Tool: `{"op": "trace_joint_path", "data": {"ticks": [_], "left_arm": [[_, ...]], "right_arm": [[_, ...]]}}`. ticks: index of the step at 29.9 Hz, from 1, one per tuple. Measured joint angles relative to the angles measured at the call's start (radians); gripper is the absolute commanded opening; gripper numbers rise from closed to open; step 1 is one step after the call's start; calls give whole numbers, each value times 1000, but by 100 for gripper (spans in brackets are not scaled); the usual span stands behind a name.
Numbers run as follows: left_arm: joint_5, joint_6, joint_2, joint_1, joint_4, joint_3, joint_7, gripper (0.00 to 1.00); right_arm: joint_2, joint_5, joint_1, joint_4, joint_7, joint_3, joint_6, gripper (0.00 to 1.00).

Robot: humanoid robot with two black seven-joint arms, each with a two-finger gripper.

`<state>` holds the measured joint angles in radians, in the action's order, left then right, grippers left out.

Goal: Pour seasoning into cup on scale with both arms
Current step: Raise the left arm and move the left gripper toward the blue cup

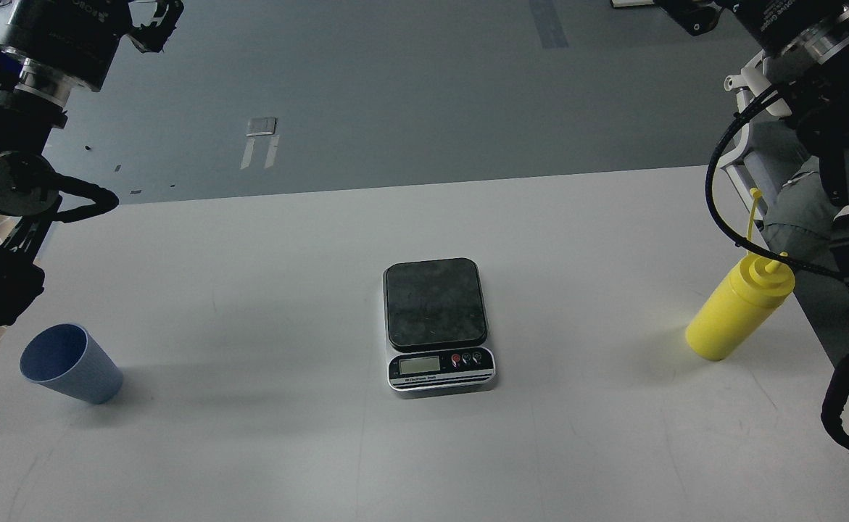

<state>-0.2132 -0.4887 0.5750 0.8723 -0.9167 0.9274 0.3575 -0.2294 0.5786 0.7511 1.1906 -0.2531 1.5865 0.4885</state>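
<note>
The small light-blue ribbed cup (pixel 70 364) stands upright on the white table (pixel 250 275) at the far left, well away from the scale. The scale (pixel 436 304) lies at the table's middle, its dark platform bare and its display facing me. The yellow seasoning bottle (pixel 737 310) stands near the table's right edge, with its thin cap strap sticking up. My left gripper (pixel 157 26) hangs high at the top left, far above and behind the cup, with nothing in it. My right gripper (pixel 687 16) is at the top right, partly cut off by the frame.
The table's far edge runs across the middle of the view, with grey floor beyond it. A white frame (pixel 749 94) and grey gear stand just off the table's right edge, behind the bottle. A small grey plate (pixel 261 127) lies on the floor.
</note>
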Motion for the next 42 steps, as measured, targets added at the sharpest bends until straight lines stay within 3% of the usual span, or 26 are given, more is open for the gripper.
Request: {"op": "trace_joint_path", "data": {"ticks": [28,36,42], "left_arm": [[0,0,-87,-33,40,31,1,98],[-7,0,-110,-36,66,64,89,98],[-13,0,-111,-35,80,57,101,98]], "right_arm": [[6,60,-45,9,-5,-1,0,100],[-5,60,-54,9,-3,10,0,100],[-3,57,-54,9,-2,18,0,100]]}}
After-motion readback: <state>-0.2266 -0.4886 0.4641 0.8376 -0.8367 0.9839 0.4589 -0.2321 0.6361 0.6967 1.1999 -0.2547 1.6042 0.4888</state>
